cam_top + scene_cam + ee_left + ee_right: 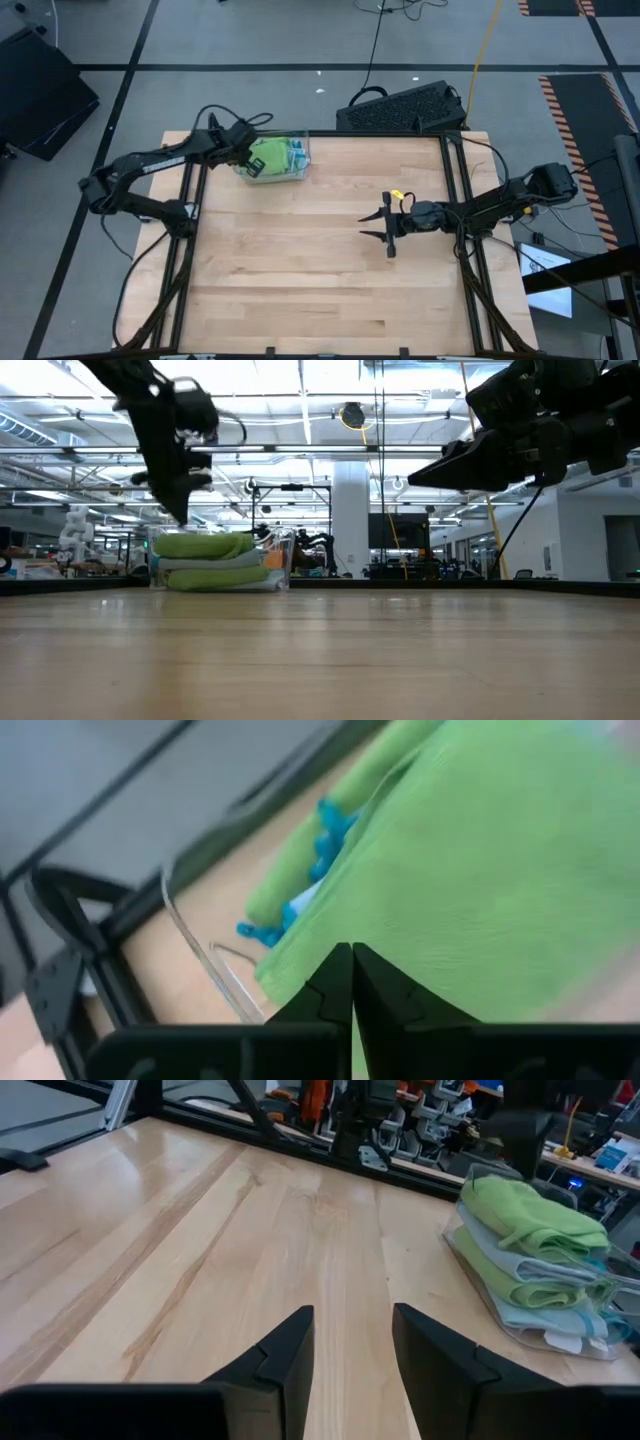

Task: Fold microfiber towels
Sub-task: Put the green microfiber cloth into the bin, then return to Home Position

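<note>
Towels [272, 156] stacked in clear tray [300, 176] at table's far left. Left gripper [243, 158] over stack, fingers pinched together, just above top green towel. Right gripper [388, 228] mid-table, fingers parted, empty. Risk: lift drags tray or several towels.

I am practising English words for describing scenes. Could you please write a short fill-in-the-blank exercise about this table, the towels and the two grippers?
1. The microfiber towels lie stacked in a clear plastic ____.
2. The top towel of the stack is lime ____ in colour.
3. The left gripper is ____ and moves just above the top towel.
4. The right gripper is ____, above the bare wooden table, holding nothing.

Missing words: tray; green; shut; open
</note>
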